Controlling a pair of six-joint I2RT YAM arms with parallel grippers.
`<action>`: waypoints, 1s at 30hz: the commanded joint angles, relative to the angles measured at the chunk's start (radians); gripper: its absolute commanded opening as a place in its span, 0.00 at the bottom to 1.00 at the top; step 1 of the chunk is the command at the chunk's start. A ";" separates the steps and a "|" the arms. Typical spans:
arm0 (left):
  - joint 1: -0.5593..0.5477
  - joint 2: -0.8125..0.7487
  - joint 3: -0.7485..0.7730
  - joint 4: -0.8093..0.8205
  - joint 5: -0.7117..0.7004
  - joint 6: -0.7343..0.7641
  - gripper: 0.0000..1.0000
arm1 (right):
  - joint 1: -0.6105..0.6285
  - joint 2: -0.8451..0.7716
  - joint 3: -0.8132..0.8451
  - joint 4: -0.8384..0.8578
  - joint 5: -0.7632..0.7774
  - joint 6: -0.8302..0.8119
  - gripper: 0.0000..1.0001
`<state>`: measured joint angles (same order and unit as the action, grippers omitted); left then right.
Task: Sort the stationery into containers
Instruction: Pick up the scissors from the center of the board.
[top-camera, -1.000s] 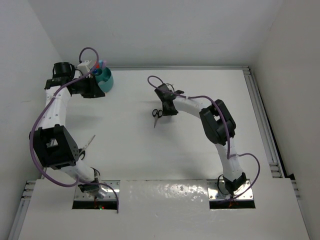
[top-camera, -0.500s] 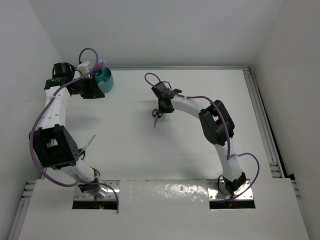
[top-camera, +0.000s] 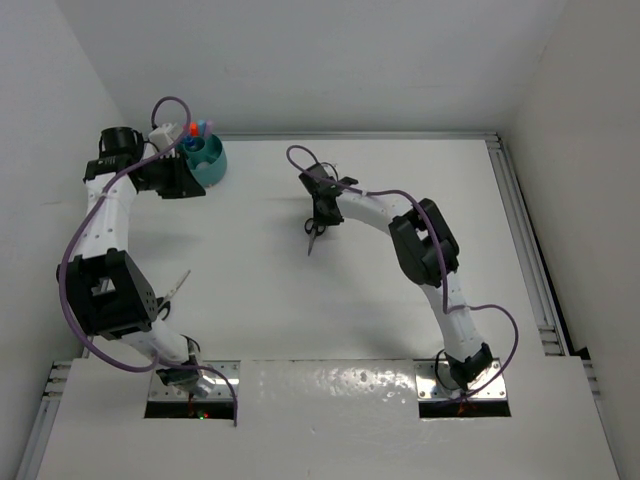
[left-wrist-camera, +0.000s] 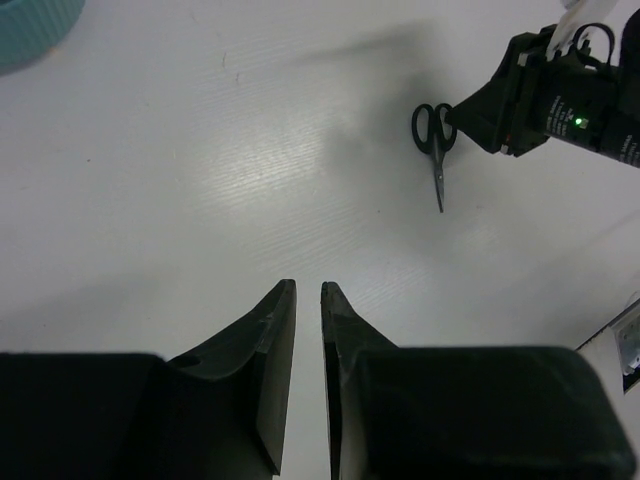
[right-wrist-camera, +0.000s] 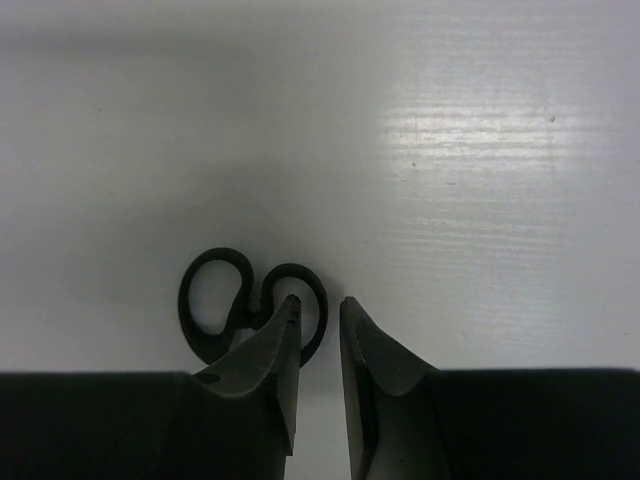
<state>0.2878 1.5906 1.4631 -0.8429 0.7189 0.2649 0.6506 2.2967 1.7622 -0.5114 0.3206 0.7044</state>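
Currently your right gripper (right-wrist-camera: 315, 303) sits low over the black-handled scissors (left-wrist-camera: 437, 160), which lie flat on the white table (top-camera: 250, 290) near its middle. Their handle loops are toward the far side and the closed blades point back toward the arm bases. From the right wrist view you see the two loops side by side just ahead of the fingers. One fingertip (right-wrist-camera: 285, 315) overlaps the nearer loop, and that loop's rim shows at the edge of the gap. The fingers stand a narrow gap apart with bare table visible between them, so they are not pinching the scissors. You cannot tell from this angle whether the tip actually touches the handle or only hangs above it.

Your left gripper (left-wrist-camera: 308, 290) is over at the far left corner, just beside the teal cup (top-camera: 212, 165). Its fingers are drawn almost together, with only a thin slit between them and nothing in it. Its wrist camera looks across the table toward the scissors and the other gripper, with a sliver of the cup's rim at the upper left of that view. A few coloured marker tops (top-camera: 200, 130) stand up out of the cup. The scissors are well apart from the cup.
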 joint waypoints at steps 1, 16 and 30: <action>0.016 -0.014 -0.001 0.007 0.028 0.011 0.15 | 0.004 0.017 0.026 -0.025 0.006 0.032 0.21; 0.036 -0.020 0.025 -0.001 0.039 0.010 0.16 | -0.006 0.081 0.025 -0.093 0.057 0.060 0.00; -0.107 -0.021 0.045 -0.050 0.017 0.077 0.31 | 0.104 -0.227 -0.207 0.299 0.267 -0.273 0.00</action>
<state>0.2375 1.5906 1.4658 -0.8749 0.7185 0.2970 0.7136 2.1895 1.5627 -0.3710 0.4969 0.5514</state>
